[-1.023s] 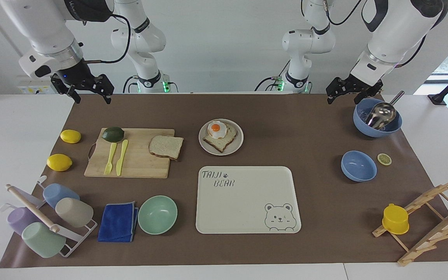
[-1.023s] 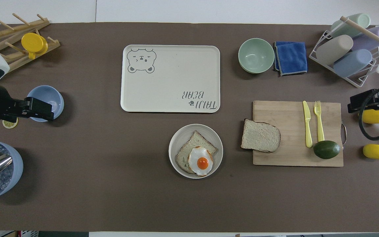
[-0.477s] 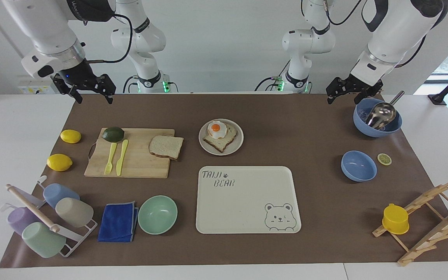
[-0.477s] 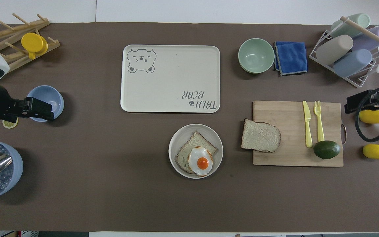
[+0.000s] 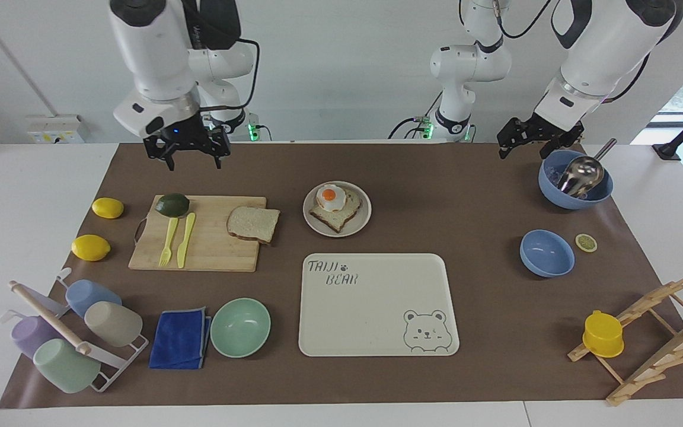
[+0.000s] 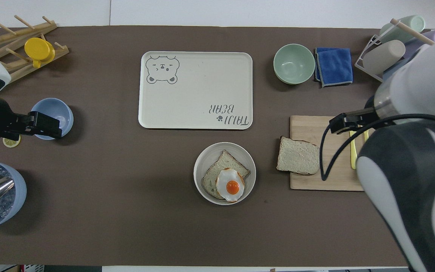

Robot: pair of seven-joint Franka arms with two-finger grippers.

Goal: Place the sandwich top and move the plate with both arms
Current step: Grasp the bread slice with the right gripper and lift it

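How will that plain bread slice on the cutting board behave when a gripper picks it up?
The sandwich top looks thin and soft, so it will probably sag if pinched at one edge. It seems light. One crust overhangs the cutting board on the side toward the plate, which may give a finger room underneath. Its speckled crumb looks unlikely to slip.

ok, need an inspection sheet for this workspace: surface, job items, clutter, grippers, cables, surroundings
Surface: brown mat on white table.
Job's things: plain bread slice on the cutting board's edge; plate holds egg-topped slice.
Clutter: tray, green bowl, blue cloth, cup rack, lemons, two blue bowls, wooden rack.
Grippers: right gripper open, raised by the board; left gripper open, waiting beside the ladle bowl.
Cables: black, on both arms.
Surroundings: white wall.
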